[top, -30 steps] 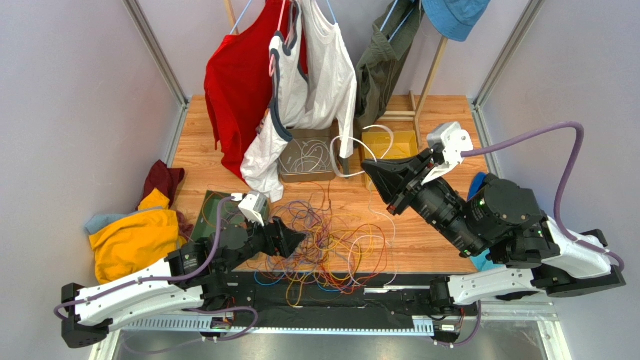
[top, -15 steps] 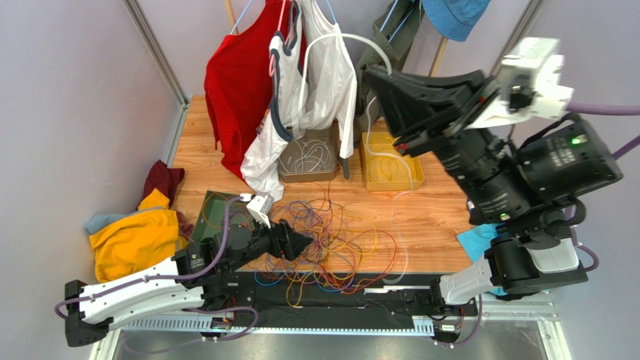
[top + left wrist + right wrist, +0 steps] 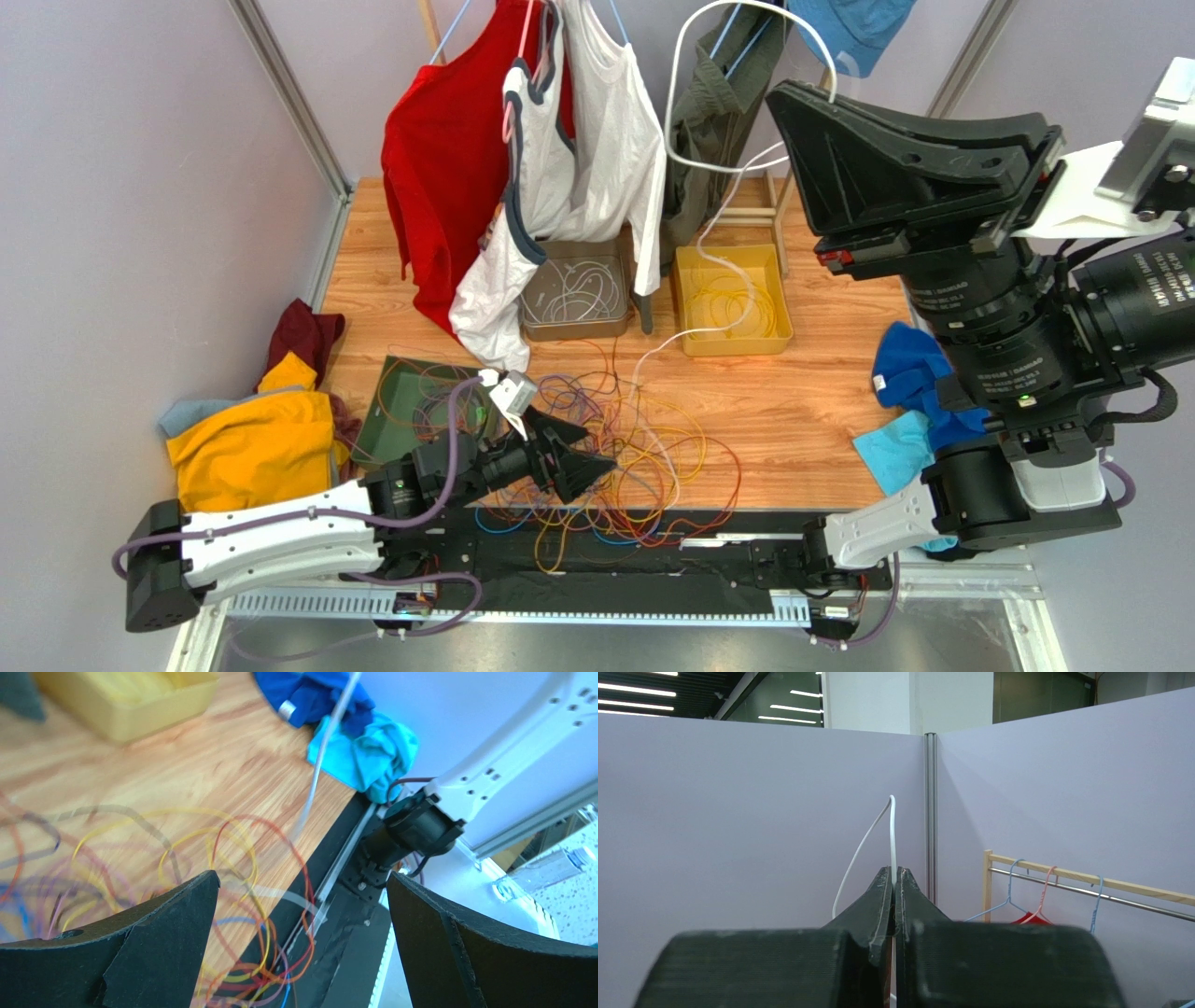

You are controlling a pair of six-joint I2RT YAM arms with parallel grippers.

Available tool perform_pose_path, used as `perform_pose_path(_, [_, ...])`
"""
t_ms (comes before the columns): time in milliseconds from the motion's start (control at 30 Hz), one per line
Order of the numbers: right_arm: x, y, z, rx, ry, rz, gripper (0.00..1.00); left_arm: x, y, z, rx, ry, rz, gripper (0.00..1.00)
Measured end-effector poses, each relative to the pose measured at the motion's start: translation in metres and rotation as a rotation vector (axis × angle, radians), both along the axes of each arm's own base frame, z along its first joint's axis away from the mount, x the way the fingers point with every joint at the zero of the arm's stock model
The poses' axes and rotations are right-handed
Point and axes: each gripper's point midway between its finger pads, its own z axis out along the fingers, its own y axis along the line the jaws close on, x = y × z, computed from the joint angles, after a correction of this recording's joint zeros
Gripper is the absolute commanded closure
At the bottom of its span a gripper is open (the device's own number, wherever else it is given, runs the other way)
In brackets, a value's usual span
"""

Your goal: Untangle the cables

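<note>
Jaws of left gripper stood spread wide, closed on no wire, low over the near-left part of the cables. Right gripper jaws were pressed together, pinching a white cable, high above the table. White cable arched over the fingertips, then ran down past the yellow bin into the tangle. Orange, yellow, red, purple and blue cables lay looped on the wood at the table's near edge.
</note>
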Motion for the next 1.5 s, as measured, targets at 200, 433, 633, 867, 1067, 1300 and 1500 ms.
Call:
perform_pose_path(200, [-0.004,0.034,-0.020,-0.061,0.038,0.052,1.00,-0.002,-0.022,0.030,-0.069,-0.177,-0.045,0.01])
perform_pose_path(433, [-0.009,0.051,-0.040,-0.105,0.090,0.108,1.00,0.008,-0.040,0.071,-0.123,-0.328,-0.023,0.72])
perform_pose_path(633, [-0.006,0.045,-0.062,-0.143,0.115,0.096,1.00,0.013,-0.036,0.070,-0.097,-0.323,0.008,1.00])
perform_pose_path(867, [0.022,0.018,-0.119,-0.196,0.203,-0.053,1.00,0.035,-0.009,0.091,0.100,-0.163,0.161,1.00])
perform_pose_path(1067, [0.054,-0.007,-0.190,-0.237,0.327,-0.206,1.00,0.047,0.033,0.126,0.223,-0.101,0.285,1.00])
perform_pose_path(1300, [0.075,-0.014,-0.261,-0.252,0.464,-0.269,1.00,0.069,0.075,0.159,0.285,-0.070,0.403,1.00])
perform_pose_path(1500, [0.106,0.006,-0.316,-0.299,0.564,-0.262,1.00,0.100,0.071,0.176,0.309,-0.046,0.445,1.00])
